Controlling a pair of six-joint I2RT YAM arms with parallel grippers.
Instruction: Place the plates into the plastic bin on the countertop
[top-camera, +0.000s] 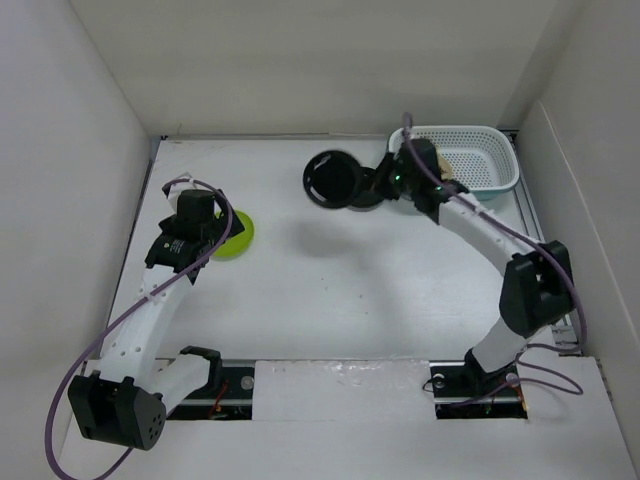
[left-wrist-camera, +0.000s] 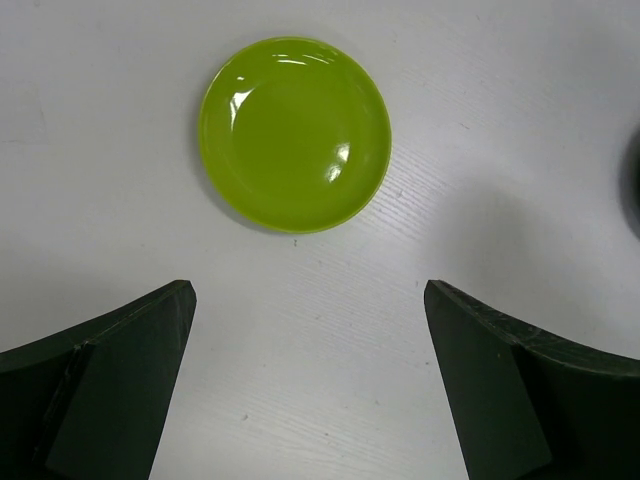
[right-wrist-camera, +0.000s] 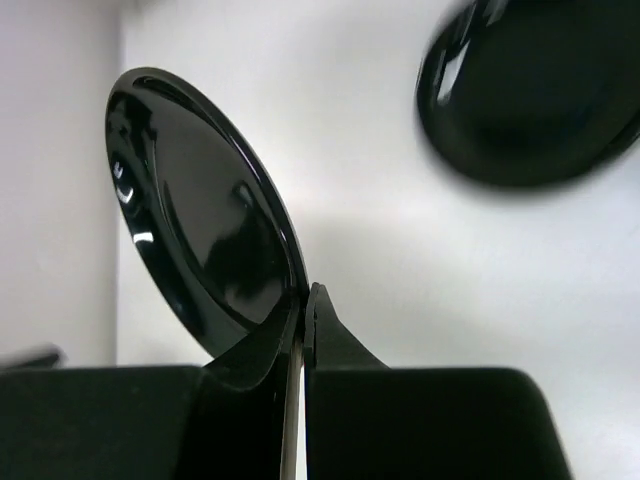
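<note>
the right gripper (right-wrist-camera: 305, 300) is clamped tight on the rim of a black plate (right-wrist-camera: 200, 210), holding it tilted on edge, clear of the countertop (top-camera: 330, 290) and just left of the white bin (top-camera: 480, 135). a second black plate (right-wrist-camera: 530, 90) lies on the countertop beyond it. the left gripper (left-wrist-camera: 308, 295) hangs with its jaws spread wide over bare surface. the green plate (left-wrist-camera: 295, 133) lies flat just ahead of them, untouched.

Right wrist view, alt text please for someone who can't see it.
The right end effector is shut on the rim of a glossy black plate, held on edge. A second black plate lies on the white countertop, upper right.
</note>
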